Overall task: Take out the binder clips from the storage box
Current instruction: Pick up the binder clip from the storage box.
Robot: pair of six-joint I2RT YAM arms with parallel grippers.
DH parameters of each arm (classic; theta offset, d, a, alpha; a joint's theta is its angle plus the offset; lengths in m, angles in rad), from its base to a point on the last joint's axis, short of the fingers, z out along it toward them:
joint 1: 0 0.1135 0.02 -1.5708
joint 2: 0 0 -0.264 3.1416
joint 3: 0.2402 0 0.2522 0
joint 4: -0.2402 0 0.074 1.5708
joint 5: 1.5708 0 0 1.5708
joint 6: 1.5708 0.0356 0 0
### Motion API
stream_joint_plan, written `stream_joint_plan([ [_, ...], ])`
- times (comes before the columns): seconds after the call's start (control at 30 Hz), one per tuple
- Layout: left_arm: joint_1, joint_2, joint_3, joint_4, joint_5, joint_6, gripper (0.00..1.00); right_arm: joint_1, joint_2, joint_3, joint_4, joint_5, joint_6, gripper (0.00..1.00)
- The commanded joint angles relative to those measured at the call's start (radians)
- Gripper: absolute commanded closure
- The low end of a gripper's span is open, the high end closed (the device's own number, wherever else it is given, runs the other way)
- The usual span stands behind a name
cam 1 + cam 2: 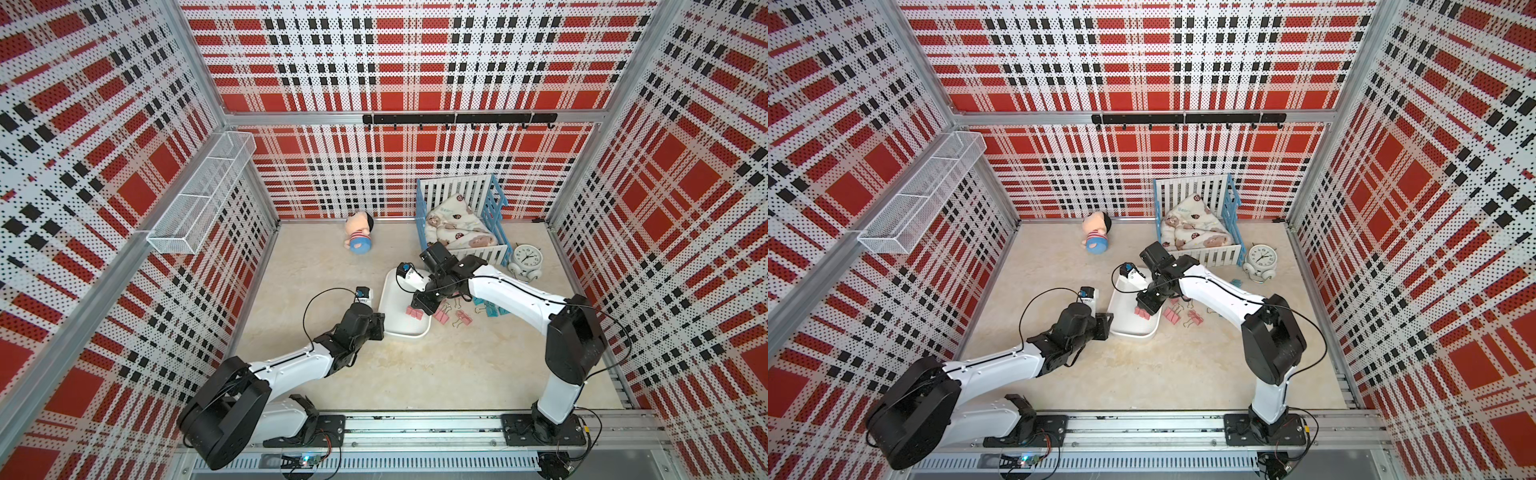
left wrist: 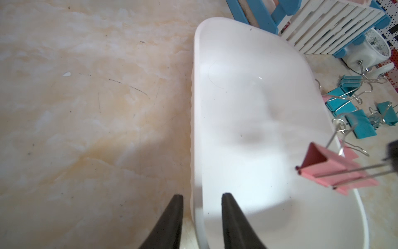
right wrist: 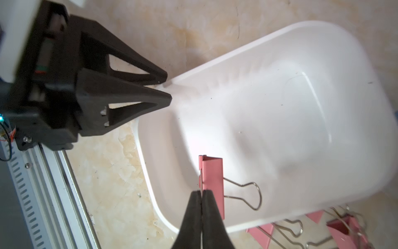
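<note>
In a top view, the storage box is seen on the table, with loose binder clips just beside it. In the left wrist view, its rim is straddled by the left gripper, fingers partly open. In the right wrist view, a pink clip is pinched over the box by the right gripper, fully closed on it.

Free: bare tabletop in front of box. Blocked: crib, clock and doll behind. Loose clips right of box. Left gripper on its left rim. Right gripper with clip above it.
</note>
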Motion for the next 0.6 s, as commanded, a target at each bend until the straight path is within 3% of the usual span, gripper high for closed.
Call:
stream_joint_plan([
  [0.0,-0.007,-0.023,-0.003,0.007,-0.012,-0.002,0.63,-0.034,-0.095,-0.015,0.013,0.022,0.054,1.0],
  [0.23,-0.012,-0.034,-0.01,0.017,-0.008,-0.002,0.63,-0.1,-0.259,-0.162,0.06,0.004,0.18,1.0],
  [0.57,-0.022,-0.054,-0.027,0.019,-0.007,-0.006,0.63,-0.113,-0.431,-0.448,0.144,-0.049,0.333,1.0],
])
